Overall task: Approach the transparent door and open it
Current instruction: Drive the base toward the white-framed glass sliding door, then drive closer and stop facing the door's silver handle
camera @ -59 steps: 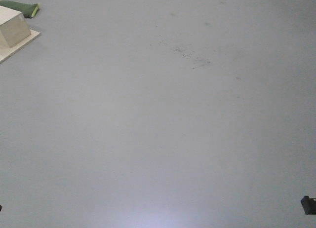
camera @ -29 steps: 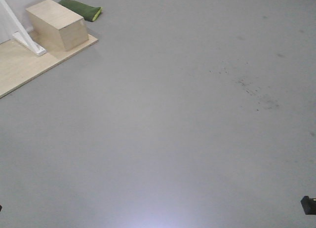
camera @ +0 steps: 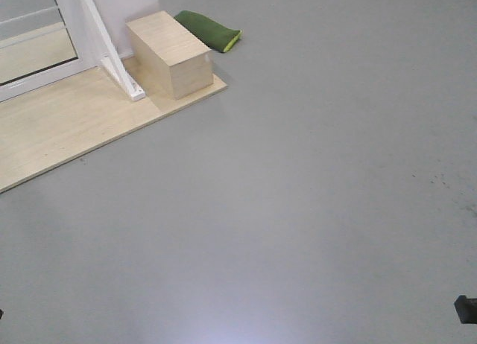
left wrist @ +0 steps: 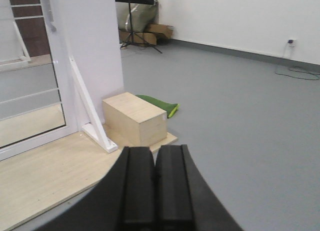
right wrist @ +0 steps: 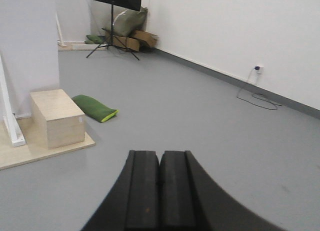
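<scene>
The transparent door (left wrist: 30,91) is a glass panel with thin white bars in a white frame, at the far left of the left wrist view. A grey handle (left wrist: 50,18) shows on its right stile. Its lower corner (camera: 30,46) appears at the top left of the front view, well ahead of me and to the left. My left gripper (left wrist: 155,153) is shut with nothing in it and points almost level ahead, toward the door's platform. My right gripper (right wrist: 160,156) is also shut and empty, over bare grey floor.
A low wooden platform (camera: 67,128) lies under the door, with a white slanted brace (camera: 112,61) and a plywood box (camera: 170,53) on it. A green bag (camera: 211,30) lies behind the box. A tripod stand (right wrist: 115,21) and boxes stand far back; a cable (right wrist: 257,98) runs along the right wall.
The front view has swung left. The box and green bag slid right and down in the picture, and the platform, brace and door corner came into sight.
</scene>
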Controlling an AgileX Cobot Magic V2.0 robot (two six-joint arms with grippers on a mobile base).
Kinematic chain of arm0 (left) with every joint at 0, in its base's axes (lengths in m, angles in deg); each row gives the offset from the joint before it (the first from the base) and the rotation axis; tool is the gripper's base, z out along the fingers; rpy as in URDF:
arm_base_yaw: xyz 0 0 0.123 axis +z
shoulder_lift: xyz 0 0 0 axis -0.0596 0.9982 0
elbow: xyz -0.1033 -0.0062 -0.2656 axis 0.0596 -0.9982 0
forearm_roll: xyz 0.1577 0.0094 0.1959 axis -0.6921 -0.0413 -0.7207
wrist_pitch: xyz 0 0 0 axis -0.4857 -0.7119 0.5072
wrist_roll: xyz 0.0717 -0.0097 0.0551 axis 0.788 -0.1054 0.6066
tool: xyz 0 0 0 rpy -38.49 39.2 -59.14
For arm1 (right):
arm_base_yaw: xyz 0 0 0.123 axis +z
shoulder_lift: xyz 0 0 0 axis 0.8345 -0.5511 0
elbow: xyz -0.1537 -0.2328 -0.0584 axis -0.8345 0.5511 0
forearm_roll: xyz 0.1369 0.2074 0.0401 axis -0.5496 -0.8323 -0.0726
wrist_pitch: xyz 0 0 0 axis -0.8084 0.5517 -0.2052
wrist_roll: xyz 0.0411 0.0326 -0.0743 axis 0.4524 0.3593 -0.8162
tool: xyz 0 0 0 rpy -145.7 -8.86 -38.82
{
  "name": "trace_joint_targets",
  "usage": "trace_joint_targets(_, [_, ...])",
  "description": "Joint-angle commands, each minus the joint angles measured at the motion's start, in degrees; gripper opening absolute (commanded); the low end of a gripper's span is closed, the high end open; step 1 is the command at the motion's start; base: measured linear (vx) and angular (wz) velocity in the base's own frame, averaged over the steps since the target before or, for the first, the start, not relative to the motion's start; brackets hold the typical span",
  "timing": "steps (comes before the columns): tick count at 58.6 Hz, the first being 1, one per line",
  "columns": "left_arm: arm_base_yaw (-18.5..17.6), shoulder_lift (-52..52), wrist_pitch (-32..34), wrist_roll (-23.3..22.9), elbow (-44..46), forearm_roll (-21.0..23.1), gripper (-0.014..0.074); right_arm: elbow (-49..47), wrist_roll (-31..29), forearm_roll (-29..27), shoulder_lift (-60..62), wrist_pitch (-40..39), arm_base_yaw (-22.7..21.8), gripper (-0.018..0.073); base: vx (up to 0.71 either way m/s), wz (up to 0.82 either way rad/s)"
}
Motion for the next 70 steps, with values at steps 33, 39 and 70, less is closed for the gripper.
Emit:
trace_joint_targets(33, [-0.24,-0.24,4.57,-0.4,-0.82,0.61,-0.0006,0.09,-0.36,0.45,0.93,-4.81,-0.27,-0.0006,0.61,0.5])
trace_joint_targets(39, [-0.24,-0.24,4.57,-0.4,-0.82,0.61,-0.0006,0.09,-0.36,0.45,0.93,-4.81,-0.27,-0.0006,0.6,0.58])
trace_joint_targets(70, [-0.24,-0.24,4.57,-0.4,-0.82,0.61,-0.0006,0.09,-0.36,0.45,0.93,-4.86,-0.27,-0.0006,0.55,0.45])
